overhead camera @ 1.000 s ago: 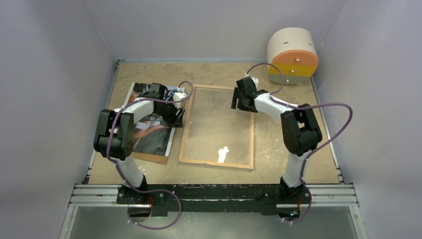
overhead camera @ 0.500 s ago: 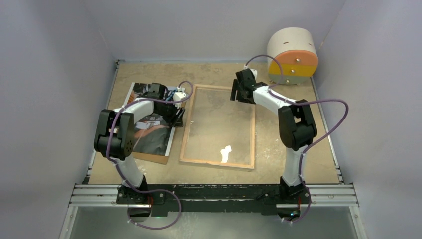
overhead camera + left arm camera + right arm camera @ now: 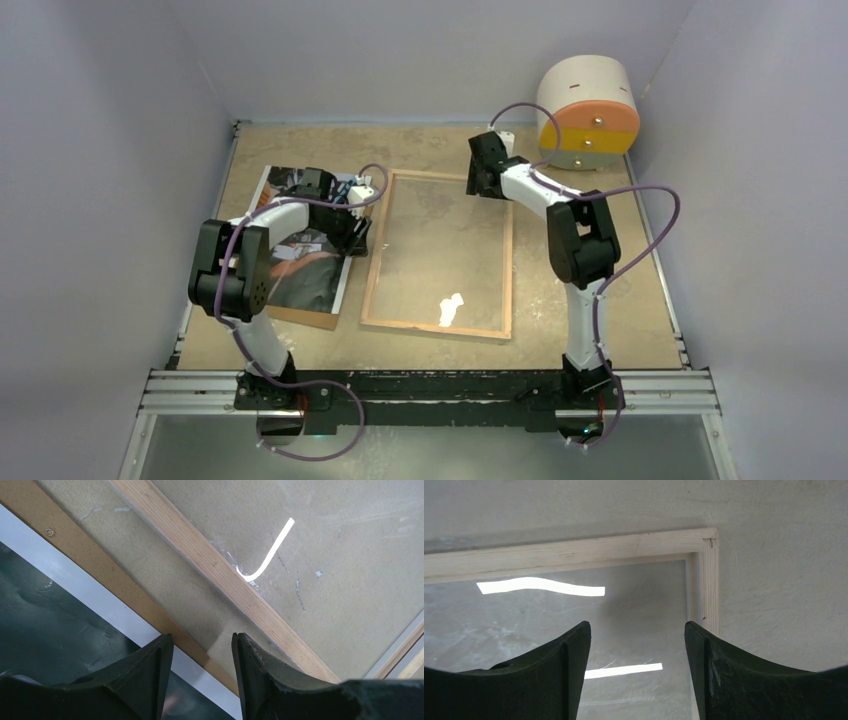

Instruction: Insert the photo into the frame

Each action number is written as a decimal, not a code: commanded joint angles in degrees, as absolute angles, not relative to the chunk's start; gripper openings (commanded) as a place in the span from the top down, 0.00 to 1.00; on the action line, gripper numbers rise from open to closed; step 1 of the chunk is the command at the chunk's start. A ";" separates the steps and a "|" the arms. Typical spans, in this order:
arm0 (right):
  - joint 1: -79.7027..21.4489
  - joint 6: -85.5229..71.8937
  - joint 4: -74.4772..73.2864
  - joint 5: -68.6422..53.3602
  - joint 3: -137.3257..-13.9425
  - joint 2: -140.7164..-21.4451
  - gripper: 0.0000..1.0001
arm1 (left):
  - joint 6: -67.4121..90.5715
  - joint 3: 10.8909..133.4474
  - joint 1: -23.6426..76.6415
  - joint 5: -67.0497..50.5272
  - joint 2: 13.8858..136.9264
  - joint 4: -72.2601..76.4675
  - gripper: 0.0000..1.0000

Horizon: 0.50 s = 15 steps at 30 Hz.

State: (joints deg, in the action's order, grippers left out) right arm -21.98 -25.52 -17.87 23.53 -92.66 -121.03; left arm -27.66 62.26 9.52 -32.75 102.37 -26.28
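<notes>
Seeing photo (image 3: 300, 262) flat on hardboard sheet (image 3: 300, 318), left part of table (image 3: 600, 290), long axis near-to-far, parallel to frame (image 3: 440, 250) lying rear-up just right of it. Got left pincer (image 3: 202, 637) over photo's right edge, about half open, nothing clamped. Got right pincer (image 3: 636, 626) over frame's far-right corner, wide, empty. Probably calls for a rightward carry; left arm nearer.
</notes>
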 commanded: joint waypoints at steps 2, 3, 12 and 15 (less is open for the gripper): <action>-21.23 -25.76 -20.96 26.16 -93.71 -124.19 0.30 | -28.14 61.91 9.84 -33.48 101.58 -24.88 0.50; -21.19 -25.90 -20.81 25.87 -93.42 -124.41 0.30 | -28.14 61.92 9.84 -33.49 101.59 -24.87 0.50; -20.98 -26.77 -20.87 20.04 -94.07 -122.96 0.27 | -27.86 61.91 9.84 -33.48 101.78 -24.44 0.50; -20.38 -27.95 -20.75 16.09 -94.80 -119.84 0.23 | -27.63 62.19 9.84 -33.40 102.00 -24.48 0.50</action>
State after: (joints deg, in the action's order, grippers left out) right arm -21.50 -25.96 -17.78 21.50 -93.10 -124.22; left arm -27.64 62.13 9.52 -32.75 102.37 -25.89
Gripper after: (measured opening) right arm 0.747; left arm 0.505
